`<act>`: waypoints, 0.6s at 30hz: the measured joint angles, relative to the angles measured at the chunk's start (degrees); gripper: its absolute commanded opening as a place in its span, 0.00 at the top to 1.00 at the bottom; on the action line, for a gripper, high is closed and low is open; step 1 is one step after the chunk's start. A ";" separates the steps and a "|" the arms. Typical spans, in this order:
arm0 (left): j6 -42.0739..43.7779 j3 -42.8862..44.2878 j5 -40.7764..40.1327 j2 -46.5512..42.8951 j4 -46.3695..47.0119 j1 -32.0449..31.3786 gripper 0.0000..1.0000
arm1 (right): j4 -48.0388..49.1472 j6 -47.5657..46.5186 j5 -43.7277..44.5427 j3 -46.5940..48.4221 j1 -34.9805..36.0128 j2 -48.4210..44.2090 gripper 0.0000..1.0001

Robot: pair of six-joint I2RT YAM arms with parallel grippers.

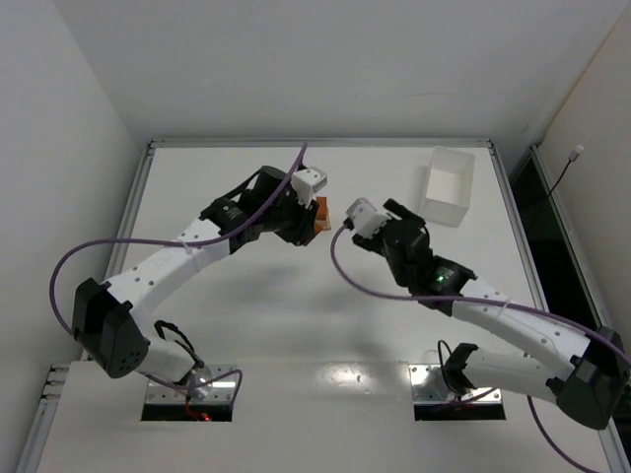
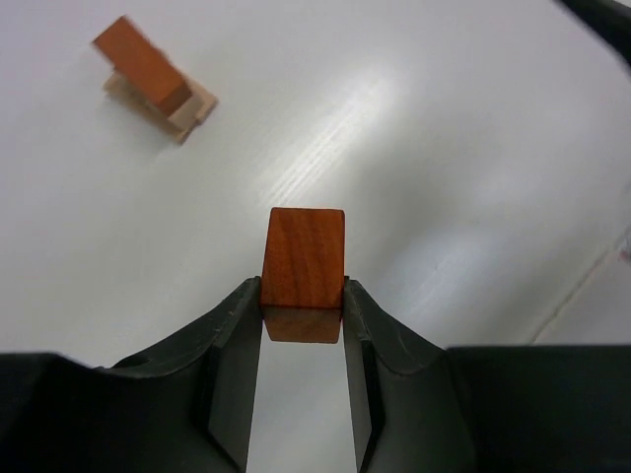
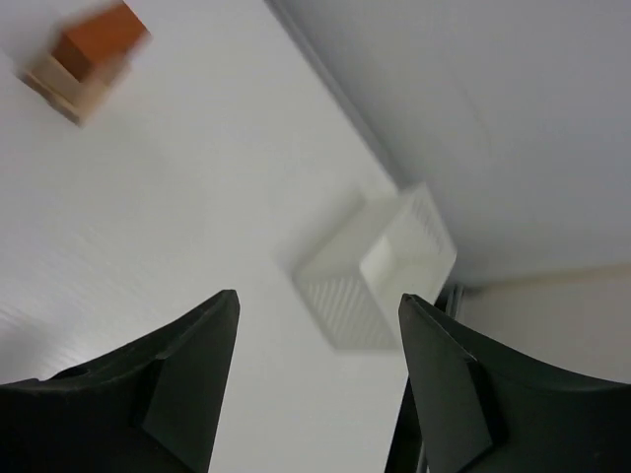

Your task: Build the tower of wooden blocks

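Observation:
The wood block tower [image 2: 153, 79] is a short stack on the white table, a reddish-brown block lying on light tan pieces. It sits at the far upper left of the left wrist view. The right wrist view shows the tower [image 3: 84, 54] blurred in its top left corner. My left gripper [image 2: 303, 298] is shut on a reddish-brown block [image 2: 304, 258], held above the table and well apart from the tower. My right gripper [image 3: 317, 307] is open with nothing between its fingers, also away from the tower. In the top view an orange-brown piece [image 1: 320, 213] shows between the two gripper heads.
A white rectangular tray [image 1: 446, 209] stands at the back right of the table, and the tray [image 3: 345, 296] shows ahead of the right fingers. Walls close in the table at the back and on both sides. Purple cables loop off both arms.

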 measured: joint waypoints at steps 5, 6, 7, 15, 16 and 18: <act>-12.85 7.96 -11.13 8.87 -0.46 1.46 1.00 | -15.65 17.40 2.03 1.84 -11.74 -1.90 0.37; -15.06 10.40 -12.28 11.39 -1.01 2.45 1.00 | -18.25 20.81 1.86 2.10 -14.21 -2.21 0.39; -16.63 12.15 -13.03 13.40 -1.16 3.15 1.00 | -20.31 23.34 1.77 2.43 -16.13 -2.38 0.40; -26.60 27.06 -13.64 29.16 -4.96 6.19 1.00 | -34.40 42.84 -1.97 9.55 -34.53 -0.85 0.40; -27.21 28.22 -13.55 30.36 -5.55 6.08 1.00 | -35.63 44.83 -3.02 10.54 -36.74 -0.20 0.40; -28.11 30.42 -13.68 32.41 -6.05 5.60 1.00 | -37.24 47.78 -4.94 11.65 -40.17 0.85 0.40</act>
